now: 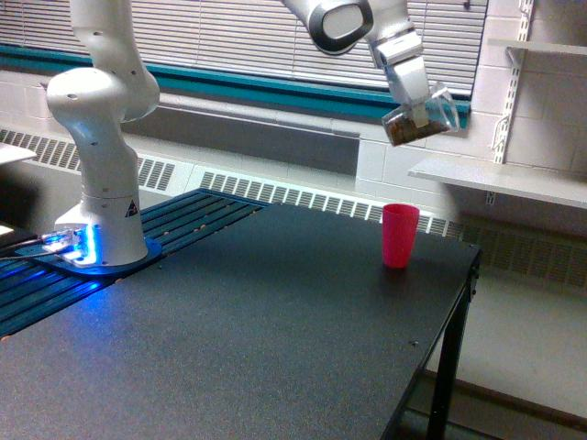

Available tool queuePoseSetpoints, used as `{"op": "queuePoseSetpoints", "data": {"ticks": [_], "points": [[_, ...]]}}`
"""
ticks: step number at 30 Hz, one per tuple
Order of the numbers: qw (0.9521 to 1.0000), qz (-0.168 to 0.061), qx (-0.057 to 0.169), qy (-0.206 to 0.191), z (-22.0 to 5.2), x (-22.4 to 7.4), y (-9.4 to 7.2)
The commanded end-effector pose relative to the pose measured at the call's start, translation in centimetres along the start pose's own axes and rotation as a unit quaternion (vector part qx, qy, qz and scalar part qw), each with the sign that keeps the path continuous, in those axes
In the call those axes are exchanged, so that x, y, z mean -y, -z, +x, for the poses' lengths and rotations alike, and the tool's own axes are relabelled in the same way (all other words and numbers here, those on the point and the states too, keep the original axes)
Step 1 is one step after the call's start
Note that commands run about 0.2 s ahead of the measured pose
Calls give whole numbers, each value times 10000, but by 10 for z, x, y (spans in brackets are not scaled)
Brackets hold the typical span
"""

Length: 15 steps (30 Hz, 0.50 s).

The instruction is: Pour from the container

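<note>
A dark table (229, 348) fills the near scene, the arm's white base (96, 137) at its left. Farther right, a pink cup (399, 236) stands upright near the table's far edge. High above it, the gripper (417, 115) grasps the tilted clear container (420, 121), brown granules inside.

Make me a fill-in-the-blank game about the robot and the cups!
1. The cup standing on the table is coloured ____.
2. The gripper holds a clear container with ____ stuff inside.
3. The container is ____ the pink cup, not touching it.

Missing words: pink; brown; above
</note>
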<state>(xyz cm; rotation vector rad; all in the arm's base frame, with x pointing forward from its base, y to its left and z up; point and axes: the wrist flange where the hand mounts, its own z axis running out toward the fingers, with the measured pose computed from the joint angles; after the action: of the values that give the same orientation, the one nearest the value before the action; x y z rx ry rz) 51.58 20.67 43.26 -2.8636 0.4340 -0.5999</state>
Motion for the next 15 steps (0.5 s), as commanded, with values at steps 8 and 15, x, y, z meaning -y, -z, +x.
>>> {"op": "queuePoseSetpoints", "data": {"ticks": [8, 15], "points": [[9985, -130, 275, 454, -35, 4, -23], [9966, -248, 500, 610, -48, 0, -38]]}}
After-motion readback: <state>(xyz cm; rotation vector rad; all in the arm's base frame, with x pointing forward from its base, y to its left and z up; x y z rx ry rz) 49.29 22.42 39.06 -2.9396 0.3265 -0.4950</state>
